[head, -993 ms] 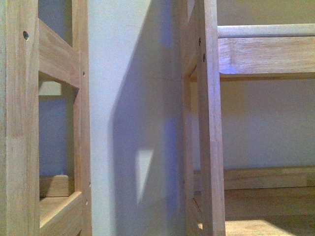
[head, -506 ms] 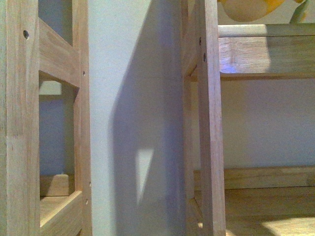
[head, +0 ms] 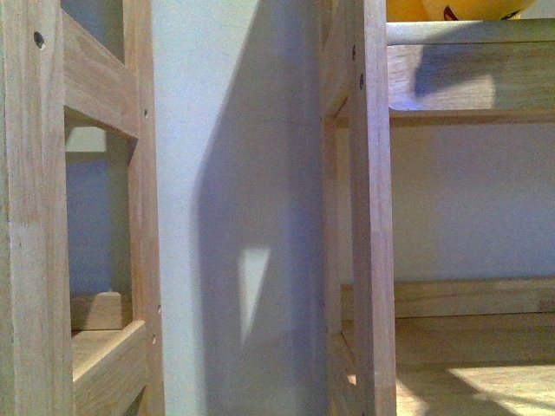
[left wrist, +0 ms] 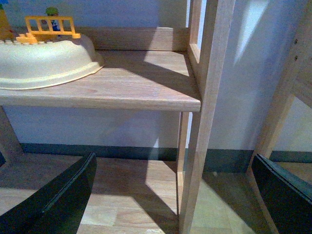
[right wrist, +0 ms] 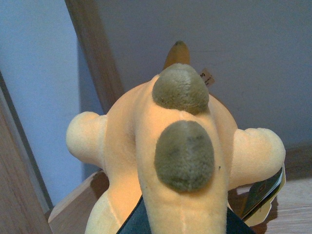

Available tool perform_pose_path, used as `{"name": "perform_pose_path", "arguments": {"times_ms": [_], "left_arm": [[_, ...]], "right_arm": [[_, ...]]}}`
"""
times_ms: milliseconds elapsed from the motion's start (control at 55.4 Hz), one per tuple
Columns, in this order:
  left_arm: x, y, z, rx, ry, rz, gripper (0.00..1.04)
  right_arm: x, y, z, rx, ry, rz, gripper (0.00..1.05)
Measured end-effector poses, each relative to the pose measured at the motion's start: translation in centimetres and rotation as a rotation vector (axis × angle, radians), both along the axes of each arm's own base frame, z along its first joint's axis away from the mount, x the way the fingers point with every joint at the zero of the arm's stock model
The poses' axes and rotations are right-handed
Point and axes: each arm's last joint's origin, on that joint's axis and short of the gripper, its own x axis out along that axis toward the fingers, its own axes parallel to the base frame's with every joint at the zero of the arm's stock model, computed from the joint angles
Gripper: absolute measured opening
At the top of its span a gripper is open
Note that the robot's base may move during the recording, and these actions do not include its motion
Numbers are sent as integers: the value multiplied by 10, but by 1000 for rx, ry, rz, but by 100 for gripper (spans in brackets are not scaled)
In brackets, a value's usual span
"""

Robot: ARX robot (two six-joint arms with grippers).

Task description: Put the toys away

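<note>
The orange-yellow plush animal (right wrist: 180, 161) fills the right wrist view, soft and rounded with two grey-green patches and stubby limbs. My right gripper (right wrist: 181, 225) is shut on it, dark fingers pressing its lower body. In the front view a strip of the plush animal (head: 451, 9) shows at the top edge, above the upper shelf board (head: 468, 74) of the right wooden rack. My left gripper (left wrist: 178, 195) is open and holds nothing; its dark fingers (left wrist: 63, 195) stand wide apart low beside a wooden rack post (left wrist: 200, 122).
Two wooden racks (head: 364, 208) stand against a pale wall with a gap between them. In the left wrist view a shelf (left wrist: 122, 92) carries a cream domed toy with an orange railing on top. A paper tag (right wrist: 261, 195) hangs from the plush.
The plush animal came into the front view from the top right earlier and now shows as a thinner strip at the top edge. The view has shifted slightly.
</note>
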Motion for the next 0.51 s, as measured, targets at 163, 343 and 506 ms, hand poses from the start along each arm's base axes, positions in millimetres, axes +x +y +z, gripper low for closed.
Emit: {"name": "perform_pose_path", "arguments": {"times_ms": [163, 343, 506], "left_arm": [[0, 0, 0, 0, 0, 0, 98], [0, 0, 0, 0, 0, 0, 98], [0, 0, 0, 0, 0, 0, 98]], "right_arm": [[6, 2, -8, 11, 19, -4, 7], [15, 1, -19, 21, 54, -27, 7], [17, 0, -22, 31, 64, -53, 7]]}}
